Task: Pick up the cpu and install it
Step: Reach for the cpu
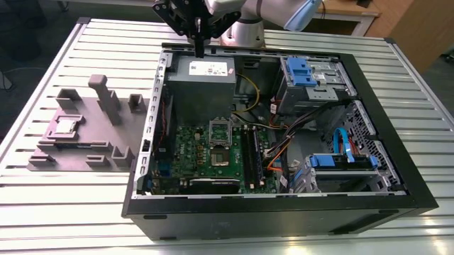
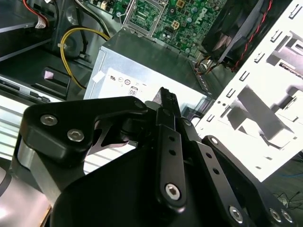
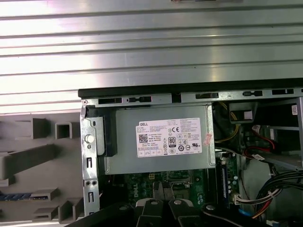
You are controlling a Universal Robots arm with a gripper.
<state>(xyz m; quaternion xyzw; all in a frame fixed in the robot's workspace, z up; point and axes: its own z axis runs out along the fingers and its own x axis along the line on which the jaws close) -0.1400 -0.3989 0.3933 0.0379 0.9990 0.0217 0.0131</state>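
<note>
On the grey fixture (image 1: 85, 139) at the exterior view's left of the open case (image 1: 284, 215), we find the cpu (image 1: 66, 126) lying flat in a square recess, well apart from the gripper (image 1: 200, 52). The gripper hangs over the far edge of the case, above the power supply (image 1: 201, 79), and we record its fingers drawn together with nothing between them. The motherboard (image 1: 188, 141) lies just beyond the power supply in the second wrist view.

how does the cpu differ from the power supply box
Size: the cpu is a small flat square, the power supply a big box. Place: the cpu sits on the grey fixture outside the case, the power supply inside it. Both have grey metal tops.
</note>
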